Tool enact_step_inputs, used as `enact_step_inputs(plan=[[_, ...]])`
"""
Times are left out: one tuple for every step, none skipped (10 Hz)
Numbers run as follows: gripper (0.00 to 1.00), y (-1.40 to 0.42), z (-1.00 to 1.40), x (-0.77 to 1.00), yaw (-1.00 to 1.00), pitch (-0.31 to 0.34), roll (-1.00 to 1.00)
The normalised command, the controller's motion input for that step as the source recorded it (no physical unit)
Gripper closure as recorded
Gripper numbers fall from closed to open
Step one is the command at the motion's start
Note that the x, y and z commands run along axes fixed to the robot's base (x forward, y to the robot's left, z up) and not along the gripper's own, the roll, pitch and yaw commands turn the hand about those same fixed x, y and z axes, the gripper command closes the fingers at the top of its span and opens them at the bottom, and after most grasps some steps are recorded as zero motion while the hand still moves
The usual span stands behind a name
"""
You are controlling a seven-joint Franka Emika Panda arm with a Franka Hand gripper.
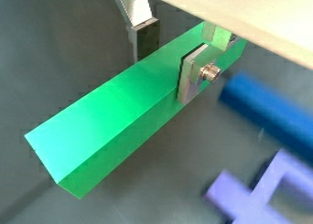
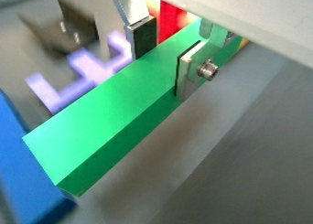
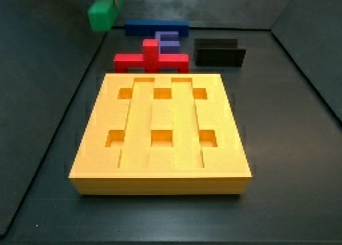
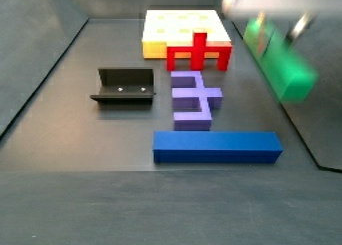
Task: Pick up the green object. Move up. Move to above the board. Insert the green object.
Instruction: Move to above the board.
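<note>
My gripper (image 1: 169, 56) is shut on the green object (image 1: 116, 122), a long plain green bar, gripping it across its width near one end; the same shows in both wrist views (image 2: 169, 52). In a side view the green object (image 3: 102, 14) hangs high above the floor, behind the far left corner of the board (image 3: 160, 129). In a side view the green object (image 4: 283, 64) and my gripper (image 4: 271, 29) are blurred, right of the board (image 4: 181, 29). The board is a yellow-orange slab with grooves and square recesses, all empty.
A red cross-shaped block (image 3: 150, 57), a purple block (image 3: 167, 37) and a long blue block (image 3: 140, 31) lie on the floor beyond the board. The black fixture (image 3: 221, 54) stands to their right. Dark walls enclose the floor.
</note>
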Motion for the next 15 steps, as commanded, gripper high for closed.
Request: enact_step_inputs(plan=[[1.00, 0.01, 1.40, -0.04, 0.00, 0.054, 0.04], [1.00, 0.00, 1.40, -0.01, 0.00, 0.049, 0.03], [1.00, 0.01, 1.40, 0.02, 0.00, 0.099, -0.02], [1.00, 0.00, 1.40, 0.00, 0.00, 0.095, -0.01], [1.00, 0.00, 0.60, 0.01, 0.00, 0.071, -0.01], [1.00, -1.40, 0.19, 0.77, -0.23, 0.241, 0.10], [1.00, -1.40, 0.18, 0.78, -0.21, 0.239, 0.10], [1.00, -1.40, 0.17, 0.81, -0.09, 0.276, 0.10], [1.00, -1.40, 0.18, 0.82, -0.07, 0.260, 0.00], [1.00, -1.40, 0.19, 0.83, -0.02, 0.209, 0.02], [1.00, -1.40, 0.19, 0.83, 0.01, 0.182, 0.02], [1.00, -1.40, 0.20, 0.86, 0.01, 0.150, -0.02], [1.00, -1.40, 0.21, 0.87, 0.01, 0.135, 0.00], [1.00, -1.40, 0.21, 0.91, 0.01, 0.149, 0.03], [1.00, -0.65, 0.11, 0.48, 0.01, 0.171, 0.07]])
